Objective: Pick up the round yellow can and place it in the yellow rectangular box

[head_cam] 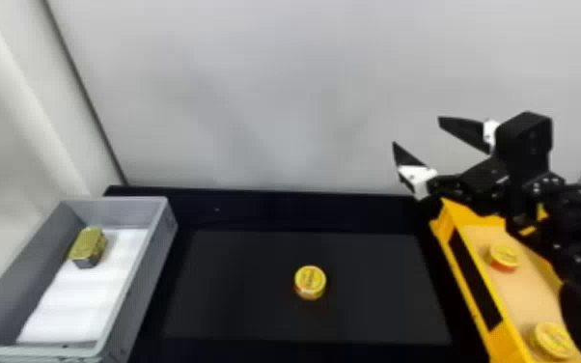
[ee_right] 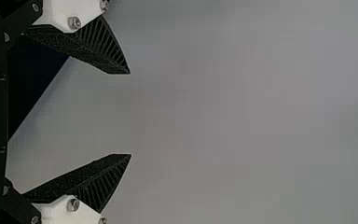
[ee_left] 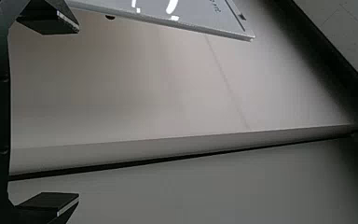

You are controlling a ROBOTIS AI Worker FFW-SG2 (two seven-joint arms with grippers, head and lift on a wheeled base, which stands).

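In the head view my right gripper (head_cam: 416, 130) is raised above the far end of the yellow rectangular box (head_cam: 473, 285), its fingers apart with nothing between them. A round yellow can (head_cam: 310, 281) stands on the dark mat, left of the box. Inside the box are two more round yellow cans, one farther back (head_cam: 503, 257) and one nearer (head_cam: 553, 340). In the right wrist view my right gripper (ee_right: 130, 114) is open in front of the pale wall. My left gripper (ee_left: 79, 113) is open and holds nothing in the left wrist view.
A grey bin (head_cam: 161, 246) stands on the left, with a gold-and-grey block (head_cam: 88, 246) and white padding (head_cam: 82, 299) in it. Behind the black table (head_cam: 255, 210) rises a pale wall (head_cam: 275, 96). The right arm reaches over the yellow box's right side.
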